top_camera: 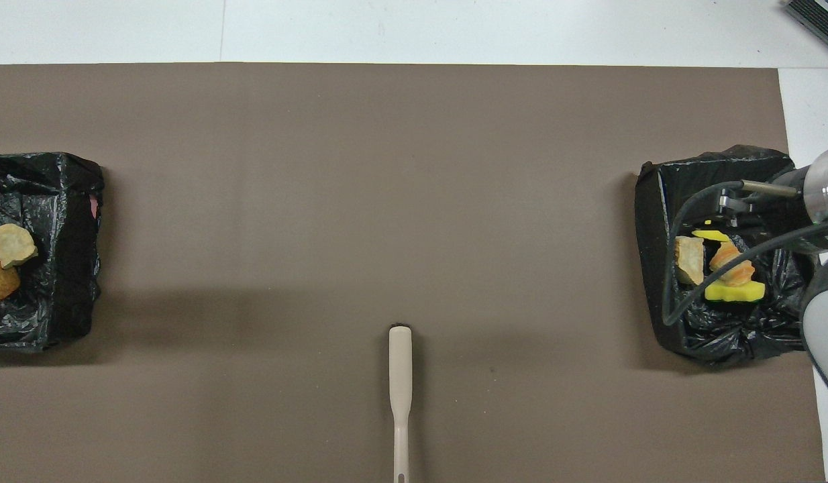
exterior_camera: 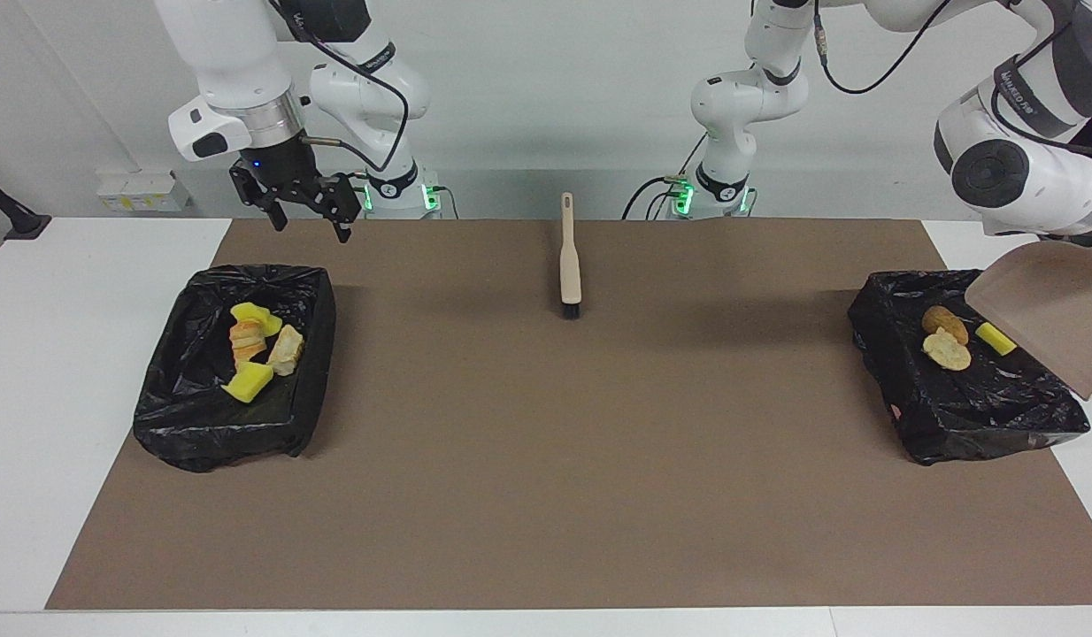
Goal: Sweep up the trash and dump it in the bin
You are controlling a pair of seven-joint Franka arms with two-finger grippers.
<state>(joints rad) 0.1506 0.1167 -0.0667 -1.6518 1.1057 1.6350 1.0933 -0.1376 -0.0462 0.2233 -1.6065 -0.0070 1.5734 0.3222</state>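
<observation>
The task looks nearly finished: no trash lies on the brown mat (exterior_camera: pixel 546 460), and all seven pieces sit in or at a bin. At about nine o'clock in the facing view, the bin at the right arm's end (exterior_camera: pixel 232 367) holds four pieces (exterior_camera: pixel 258 347), two yellow wedges and two tan, bread-like lumps. At about three o'clock, the bin at the left arm's end (exterior_camera: pixel 962 372) holds two brown lumps (exterior_camera: pixel 946 338), and the last yellow wedge (exterior_camera: pixel 995 338) lies at the lip of the tilted dustpan (exterior_camera: pixel 1055 310), over that bin (whether it has left the pan I cannot tell). The left gripper is out of view past the picture's edge, clenched, I judge on the dustpan's handle. The right gripper (exterior_camera: pixel 303 205) hangs released and empty high over its bin. The brush (exterior_camera: pixel 569 257) lies at twelve o'clock. What remains: the wedge dropping in and the dustpan being set down.
</observation>
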